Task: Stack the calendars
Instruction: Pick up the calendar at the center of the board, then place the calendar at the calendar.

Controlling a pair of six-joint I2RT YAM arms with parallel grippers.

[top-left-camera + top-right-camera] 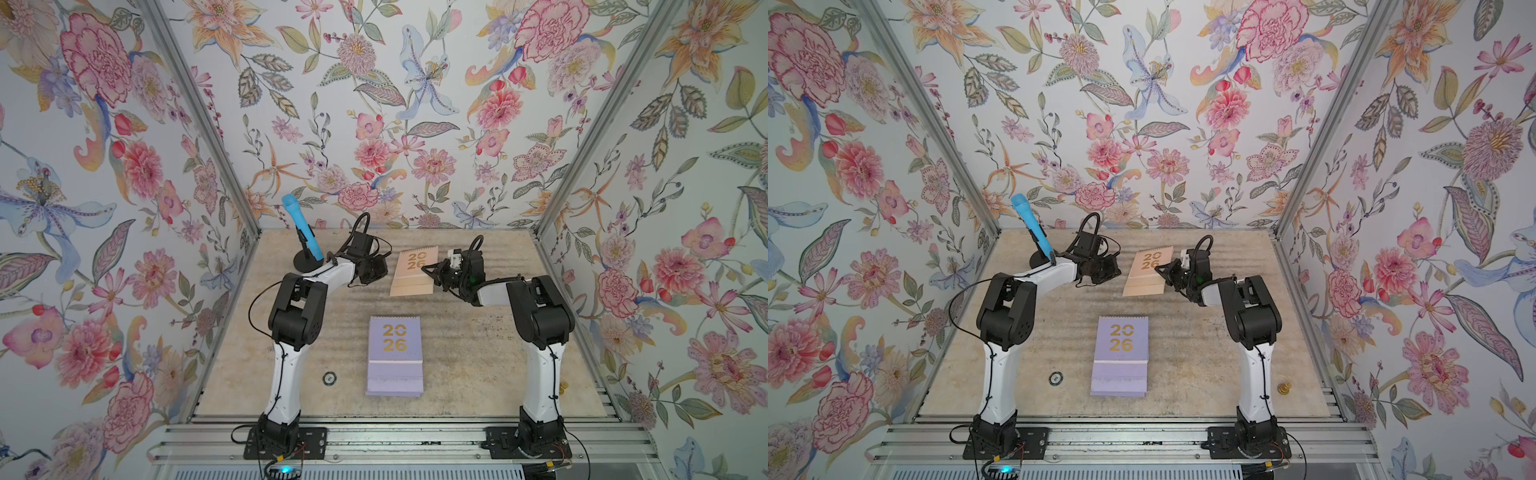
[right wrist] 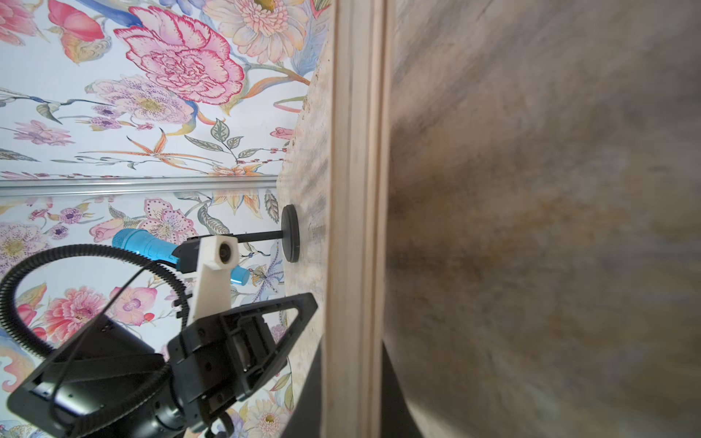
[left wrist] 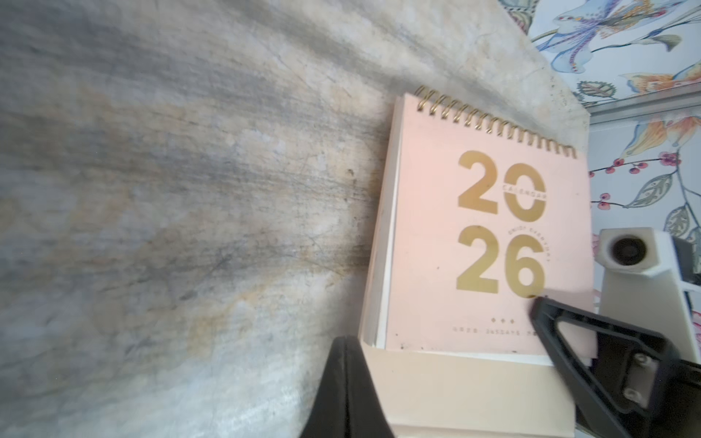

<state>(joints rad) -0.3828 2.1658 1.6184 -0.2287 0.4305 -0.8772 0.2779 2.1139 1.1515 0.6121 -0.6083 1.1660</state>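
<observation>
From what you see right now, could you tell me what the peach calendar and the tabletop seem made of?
Peach calendar: matte card cover, glossy gold-foil numerals, gold wire spiral, probably metal. Tabletop: matte, mottled grey-beige, stone-like; real stone or a printed surface, I cannot tell.

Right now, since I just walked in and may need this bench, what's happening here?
Desk calendars are being stacked. The right tool is shut on the peach calendar at the back of the table. The left tool is shut too, beside that calendar's opposite edge; contact is unclear. The lavender calendar, apparently a pile, lies front and centre; the peach one is not yet on it.
</observation>
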